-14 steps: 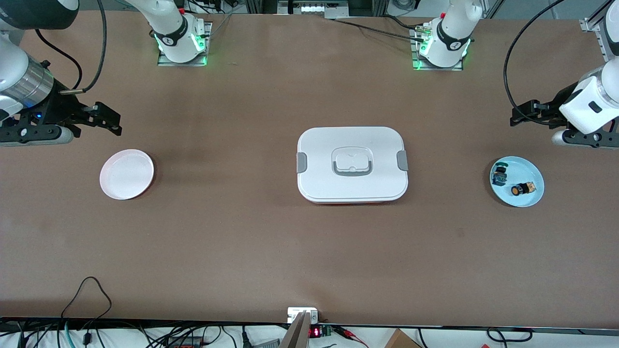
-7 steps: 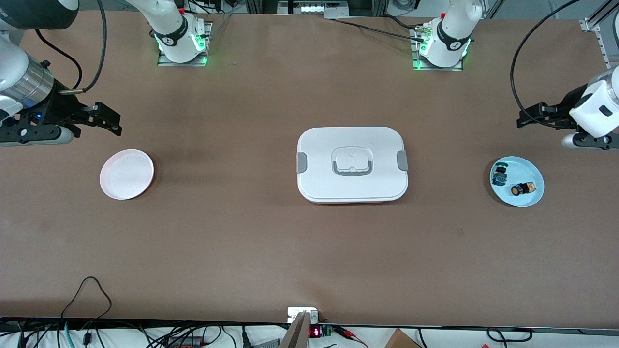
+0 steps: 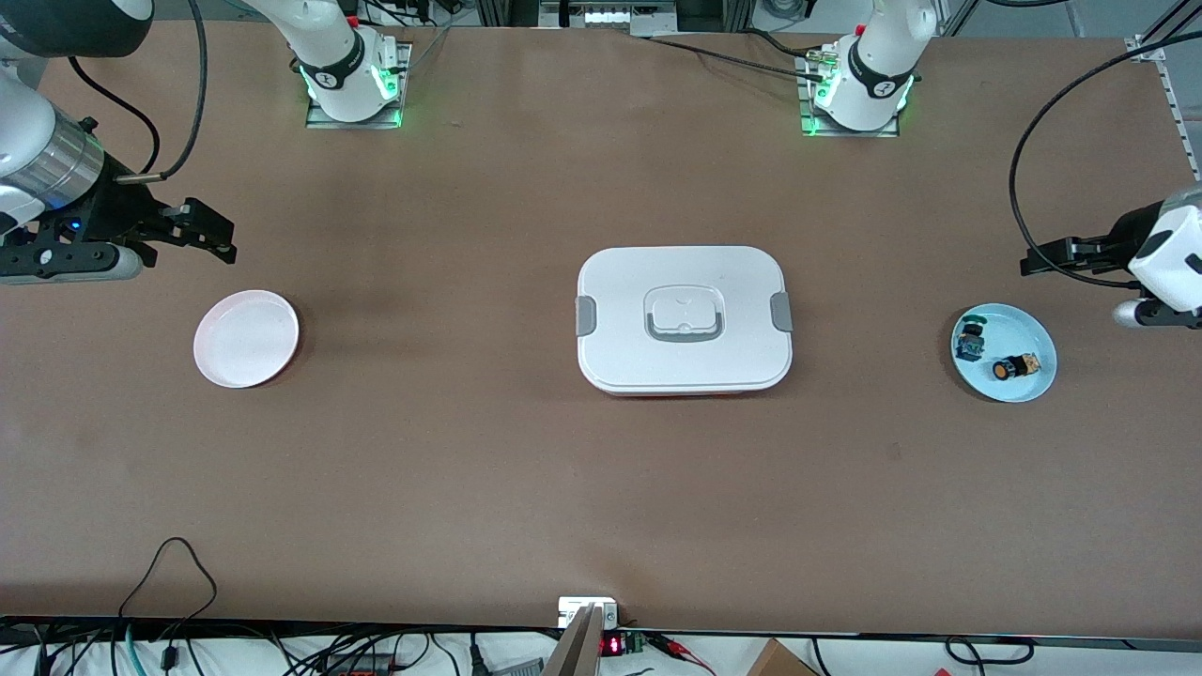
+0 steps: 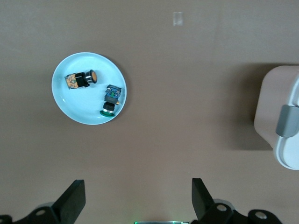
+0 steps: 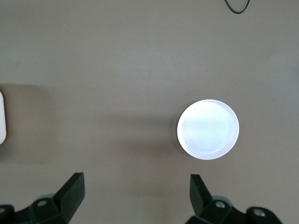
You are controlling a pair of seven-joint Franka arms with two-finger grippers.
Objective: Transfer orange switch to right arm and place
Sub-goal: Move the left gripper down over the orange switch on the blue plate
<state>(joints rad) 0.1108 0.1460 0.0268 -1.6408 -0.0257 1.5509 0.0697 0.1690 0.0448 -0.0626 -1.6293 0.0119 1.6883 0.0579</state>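
Orange switch (image 3: 1013, 366) lies in the pale blue plate (image 3: 1031, 390) at the left arm's end of the worktop, on the side of the plate nearer the front camera. Untouched; nothing of the task done yet.

Left gripper (image 3: 1061, 254) hangs over bare worktop just beside the blue plate, toward the robots' bases. Jaws spread wide, holding nothing; the wrist view shows the two fingers (image 4: 72, 200) well apart with the plate off to one side, not between them.

Right gripper (image 3: 192, 228) waits over the worktop near the white plate (image 3: 246, 338) at the right arm's end. Jaws spread, empty.

Risks, as I judge them:
- A second switch (image 3: 970, 342), black with blue and green parts, shares the blue plate, close to the orange one. Wide jaws coming down could nudge it or take the wrong piece.
- Switch is tiny and lies on its side; a pinch off-centre may let it roll or squirt out against the plate's shallow rim.
- A tiny part leaves little free surface for the second gripper at handover; a drop is likely there.

Surroundings: a white lidded box (image 3: 685, 319) with grey clasps sits mid-worktop, between the two plates, right on the handover line. The arms must meet above it or to one side of it. Cables trail along the near edge, clear of the work.
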